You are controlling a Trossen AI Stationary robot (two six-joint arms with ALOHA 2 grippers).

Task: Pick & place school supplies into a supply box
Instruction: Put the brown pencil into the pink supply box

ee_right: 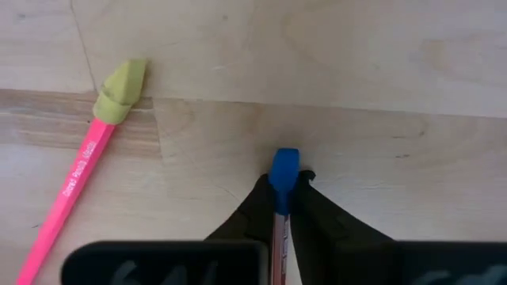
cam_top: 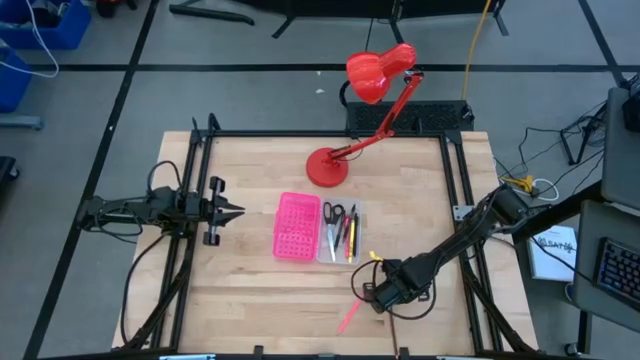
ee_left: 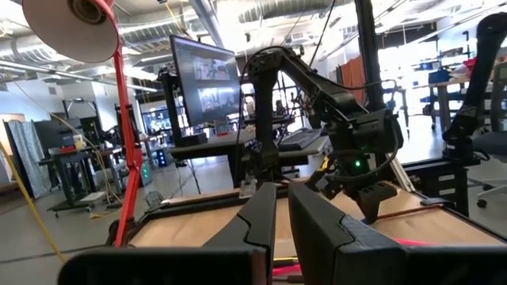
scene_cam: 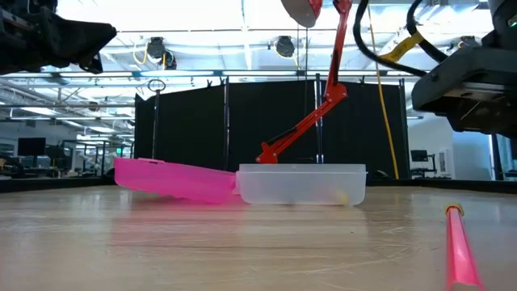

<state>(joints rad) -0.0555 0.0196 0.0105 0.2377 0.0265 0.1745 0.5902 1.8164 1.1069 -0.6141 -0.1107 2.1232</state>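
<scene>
The supply box lies open at mid-table, with a pink half (cam_top: 297, 226) and a clear half (cam_top: 340, 232). Scissors and several pens lie in the clear half. My right gripper (ee_right: 283, 190) is near the table's front edge (cam_top: 383, 297), pointing steeply down, shut on a thin pencil with a blue end (ee_right: 285, 168). Beside it a pink pencil (ee_right: 71, 190) with a yellow-green eraser lies flat on the table (cam_top: 350, 318). My left gripper (cam_top: 232, 211) waits at the table's left, slightly open and holding nothing. My right gripper pinches the thin pencil between its two fingers just behind the blue end (ee_right: 279, 207), which sticks out past the fingertips. The fingers come from above, pointing steeply down. Whether the pencil is clear of the table I cannot tell.
A red desk lamp (cam_top: 380, 75) stands on its round base (cam_top: 326, 167) behind the box, with its head beyond the far edge. Bare wood lies in front of the box and to its left. In the low view the pink pencil (scene_cam: 460, 246) lies close at the right.
</scene>
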